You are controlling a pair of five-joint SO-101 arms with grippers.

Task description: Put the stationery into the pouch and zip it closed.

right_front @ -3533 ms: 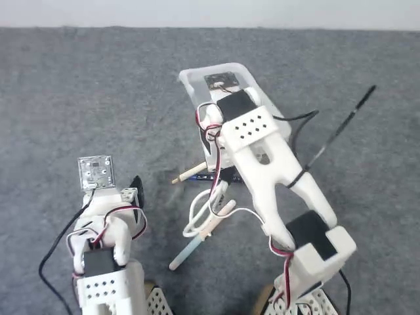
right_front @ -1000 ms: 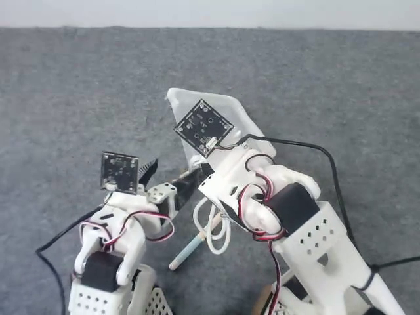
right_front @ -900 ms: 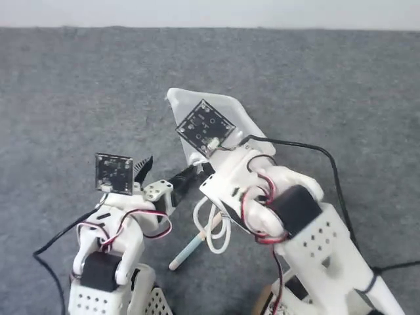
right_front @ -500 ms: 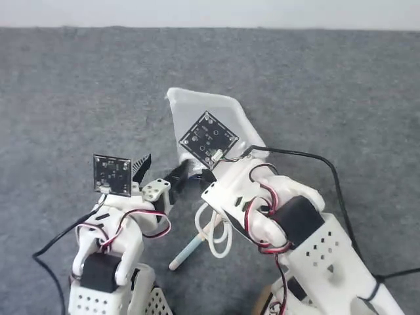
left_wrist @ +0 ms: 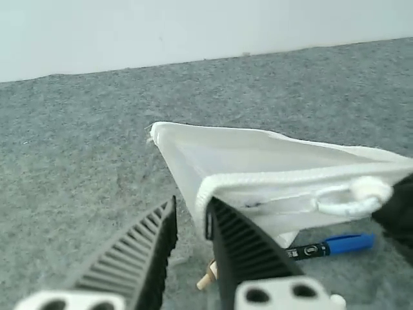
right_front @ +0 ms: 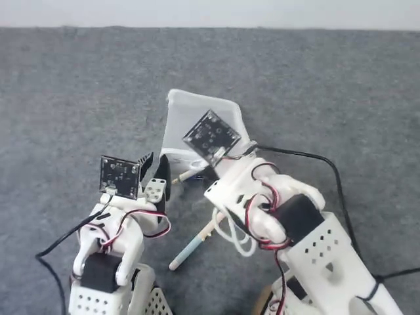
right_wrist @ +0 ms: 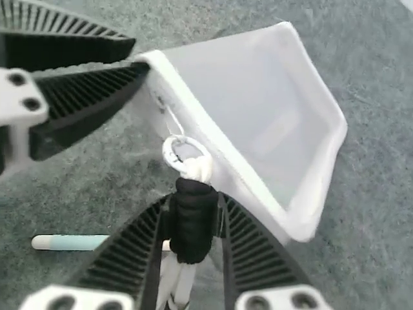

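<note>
This looks to me like a robotics lab or hobby bench. Grey carpet (right_front: 79, 85) serves as my tabletop, and a plain white wall (right_front: 210, 13) closes it off at 12 o'clock. My printed white arms (right_front: 315, 246) carry bare camera boards (right_front: 120, 176) and loose wires (right_front: 251, 213).

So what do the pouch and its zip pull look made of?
Pouch: soft translucent white plastic or coated fabric, matte; its walls sag, with a thicker woven-looking rim. Zip pull: white twisted cord, knotted into a loop, apparently with a black sleeve pinched by the right gripper.
</note>
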